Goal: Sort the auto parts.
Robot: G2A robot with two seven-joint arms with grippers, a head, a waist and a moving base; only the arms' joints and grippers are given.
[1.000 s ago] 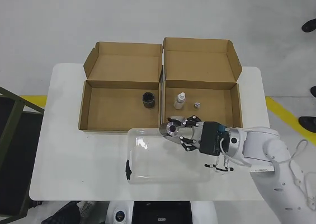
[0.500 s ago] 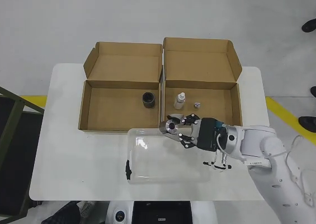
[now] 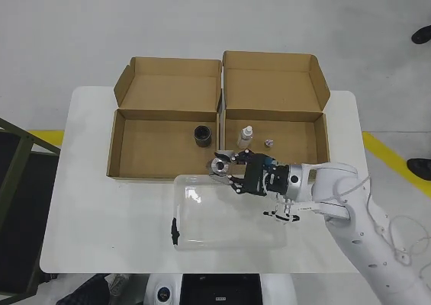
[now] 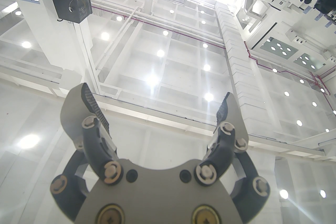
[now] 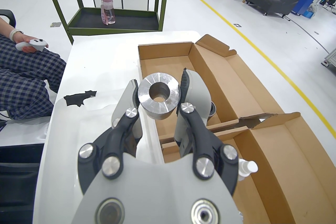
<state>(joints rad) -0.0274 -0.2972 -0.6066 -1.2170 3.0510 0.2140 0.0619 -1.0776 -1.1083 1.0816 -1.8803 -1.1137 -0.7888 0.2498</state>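
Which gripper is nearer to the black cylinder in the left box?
Right. The right gripper, shut on the metal ring, hangs at the box edge close to the black cylinder. The left gripper is open and points up at the ceiling.

Brushed silver metal ring (image 5: pixel 157 110) between the jaws of the pale grey and black right gripper (image 5: pixel 159 80). Beyond the jaws, a plain brown cardboard box (image 3: pixel 154 149) holds a black cylinder (image 3: pixel 203 136); the second box (image 3: pixel 299 145), equally brown, holds a white bottle (image 3: pixel 243 137). White table (image 3: pixel 93 191).
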